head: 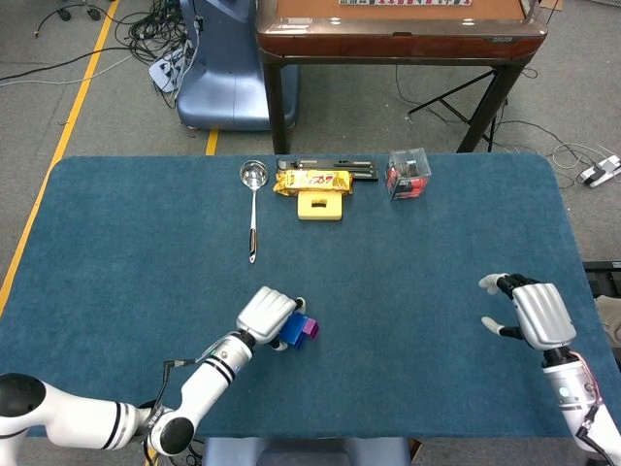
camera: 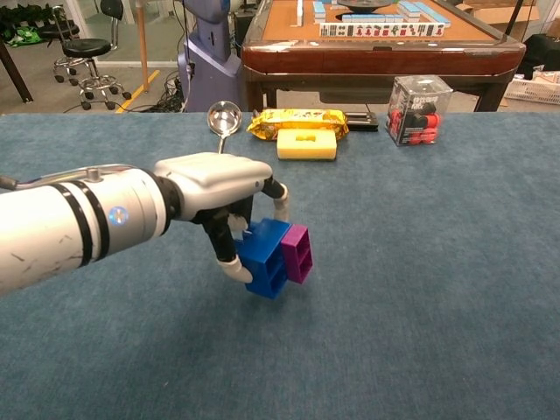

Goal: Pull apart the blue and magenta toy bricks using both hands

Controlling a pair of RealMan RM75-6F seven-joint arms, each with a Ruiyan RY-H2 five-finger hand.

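Observation:
A blue brick [camera: 265, 259] with a smaller magenta brick [camera: 296, 252] stuck to its right side hangs tilted above the table cloth. My left hand [camera: 219, 188] grips the blue brick from above and from its left; the same hand [head: 266, 313] in the head view covers part of the blue brick [head: 292, 332], with the magenta brick [head: 308, 328] peeking out beside it. My right hand [head: 529, 314] hovers far off at the table's right side, fingers spread, holding nothing. It does not show in the chest view.
Along the far edge of the blue table [head: 408, 262] lie a metal ladle [head: 253, 199], a yellow snack pack [head: 311, 181] with a yellow block [head: 321, 205] in front, and a clear box of red parts [head: 408, 175]. A brown table [camera: 376, 44] stands behind.

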